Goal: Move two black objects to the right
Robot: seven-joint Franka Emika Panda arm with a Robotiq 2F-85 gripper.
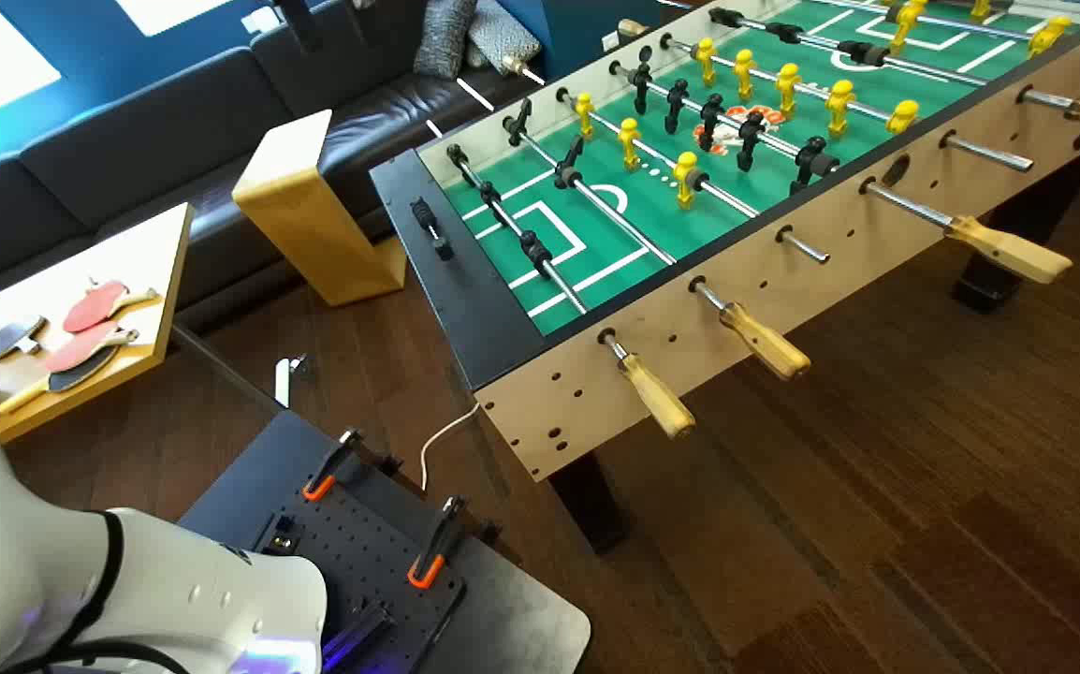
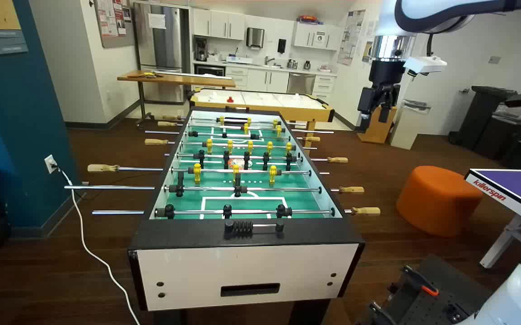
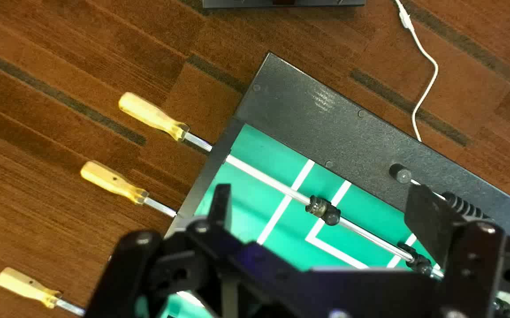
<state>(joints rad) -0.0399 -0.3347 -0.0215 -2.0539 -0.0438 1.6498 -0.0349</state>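
In an exterior view: black beads [image 1: 424, 215], likely targets, bunched on worktop [image 1: 484, 318], at its end. In an exterior view: claw [image 2: 374, 118] hangs apart. Wrist view: claw spread, empty. Step, judged: approach. Next: lower, take two, slide right.

A black two-fingered gripper [image 3: 321, 205], fingers [image 3: 427, 223] spread wide, shows in front of a foosball table [image 3: 299, 97] with flat black rim [image 3: 348, 132] and green field [image 3: 297, 225]. Just beside one finger, a ribbed row of black rings [image 3: 462, 206] sits along the rim. Three tapered pale-yellow handles [image 3: 149, 113] jut over brown plank flooring [image 3: 82, 75], where a thin white cord [image 3: 431, 66] curves.
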